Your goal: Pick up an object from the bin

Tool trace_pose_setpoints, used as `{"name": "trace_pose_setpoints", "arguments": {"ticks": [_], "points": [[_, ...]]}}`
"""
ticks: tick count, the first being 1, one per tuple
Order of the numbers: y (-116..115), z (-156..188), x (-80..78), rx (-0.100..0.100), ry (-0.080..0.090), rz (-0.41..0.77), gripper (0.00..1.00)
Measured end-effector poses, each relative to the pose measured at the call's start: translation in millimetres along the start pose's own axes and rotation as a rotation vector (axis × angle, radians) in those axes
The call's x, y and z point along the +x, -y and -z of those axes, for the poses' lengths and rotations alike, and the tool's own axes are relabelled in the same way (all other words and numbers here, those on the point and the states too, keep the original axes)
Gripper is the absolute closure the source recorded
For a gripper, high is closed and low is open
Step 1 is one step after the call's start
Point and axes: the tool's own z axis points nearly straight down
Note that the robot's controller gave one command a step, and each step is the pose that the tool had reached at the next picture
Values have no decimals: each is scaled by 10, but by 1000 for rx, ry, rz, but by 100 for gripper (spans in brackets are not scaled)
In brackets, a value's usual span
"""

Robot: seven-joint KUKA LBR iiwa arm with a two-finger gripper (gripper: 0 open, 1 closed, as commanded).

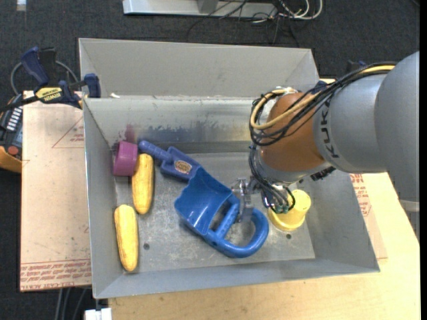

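So the scoop (200, 204) sits in the middle of the bin (200, 122), handle end pointing near-right, with the gripper (244, 204) right over that handle. Just right of it there's a cup (295, 213), partly under the arm. Far-left corner has a purple cup, and a tool (170, 163) runs right from it to the scoop. One cob (142, 183) touches the purple cup's right side, the other cob (126, 237) lies nearer, by the left wall.

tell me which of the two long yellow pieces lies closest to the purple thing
The upper yellow piece, its top end beside the purple thing at the bin's left wall. The lower yellow piece lies apart, nearer the front corner.
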Motion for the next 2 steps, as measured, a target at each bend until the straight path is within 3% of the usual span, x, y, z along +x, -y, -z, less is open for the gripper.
{"name": "trace_pose_setpoints", "arguments": {"ticks": [2], "points": [[-81,6,-55,-1,1,-22,100]]}}
